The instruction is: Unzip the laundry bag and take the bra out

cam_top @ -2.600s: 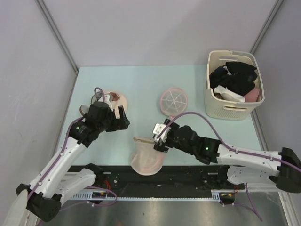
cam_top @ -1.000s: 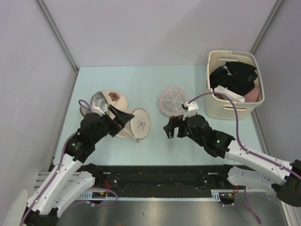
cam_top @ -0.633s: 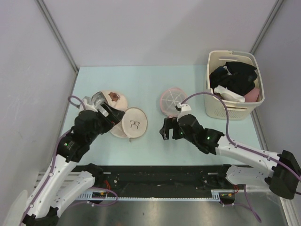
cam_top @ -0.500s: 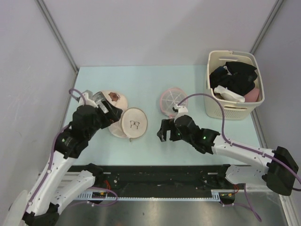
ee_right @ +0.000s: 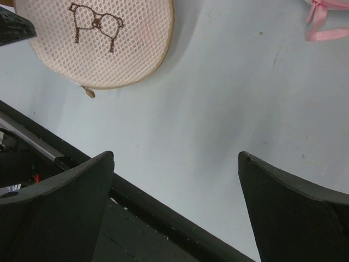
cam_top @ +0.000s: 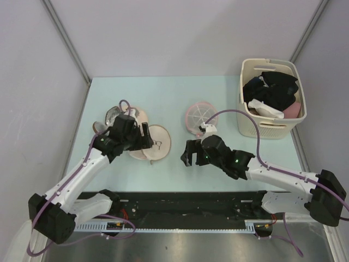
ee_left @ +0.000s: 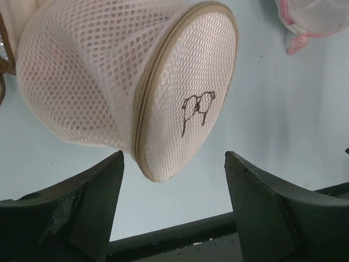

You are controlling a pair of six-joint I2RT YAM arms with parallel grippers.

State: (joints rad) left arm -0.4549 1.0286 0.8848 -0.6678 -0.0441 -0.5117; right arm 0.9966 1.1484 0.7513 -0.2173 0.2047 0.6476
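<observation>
The laundry bag (cam_top: 156, 143), a pale pink-cream mesh drum, lies on its side left of centre on the table. Its round end with the small dark mark faces the right arm. My left gripper (cam_top: 145, 138) is right against the bag's left side. In the left wrist view this left gripper (ee_left: 174, 159) is open, the bag (ee_left: 125, 76) lies just past the tips, and neither finger touches it. My right gripper (cam_top: 187, 155) is open a short way right of the bag. The right wrist view shows the marked end (ee_right: 103, 43) and its zipper pull (ee_right: 89, 93). The bra is hidden.
A flat pink disc (cam_top: 201, 116) with white spokes lies behind the right gripper. A beige dome (cam_top: 132, 113) with a brown patch sits behind the left gripper. A cream basket (cam_top: 271, 129) of black and white clothes stands at the back right. A black rail (cam_top: 180, 203) runs along the near edge.
The bag, earlier hanging from the right gripper near the front edge, now lies on the table. The left gripper has come in against its left side and its jaws have narrowed slightly. The right gripper drifted left.
</observation>
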